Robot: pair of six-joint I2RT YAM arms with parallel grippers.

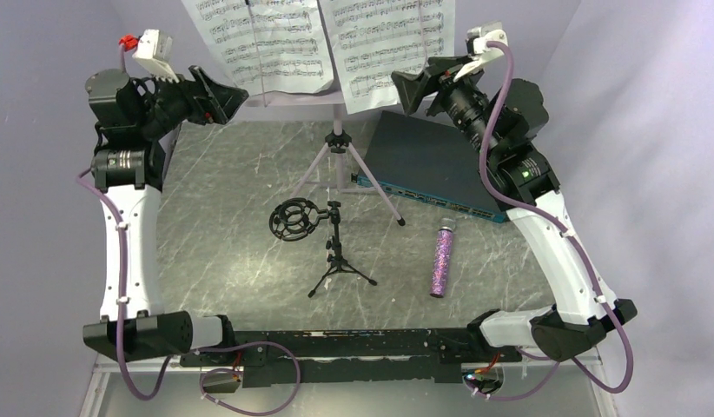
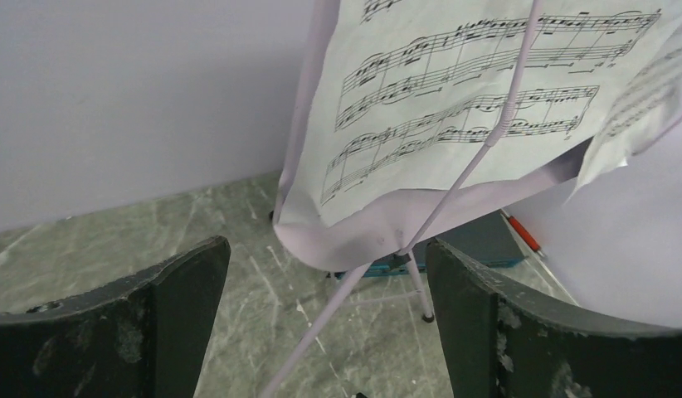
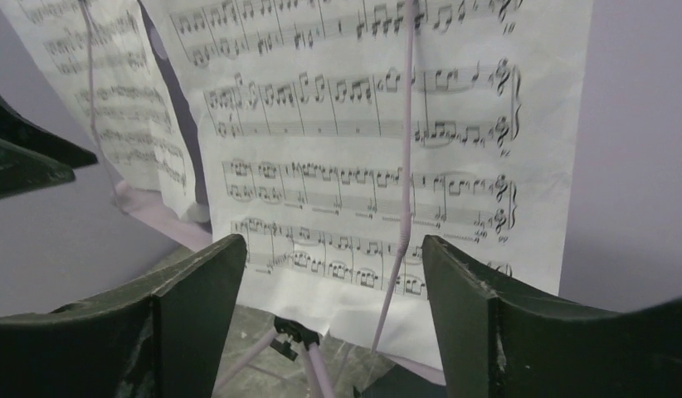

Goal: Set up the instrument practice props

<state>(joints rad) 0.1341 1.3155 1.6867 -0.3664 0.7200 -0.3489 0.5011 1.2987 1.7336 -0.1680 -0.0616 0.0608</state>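
Top external: lilac thin-legged music stand [image 1: 338, 149] at the marbled table's [image 1: 232, 252] far edge, its two paper pages [image 1: 260, 43] cut off above. The glittery cylindrical microphone [image 1: 442, 261] lies flat, right of the black ring-mount tripod [image 1: 337, 252]. Left gripper [image 1: 225, 95] and right gripper [image 1: 412, 91] gape empty beside the pages.

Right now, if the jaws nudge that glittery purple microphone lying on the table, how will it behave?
The microphone probably rolls sideways, being a cylinder lying flat on the smooth table. It looks rigid, and its glitter coat likely grips rather than slips.
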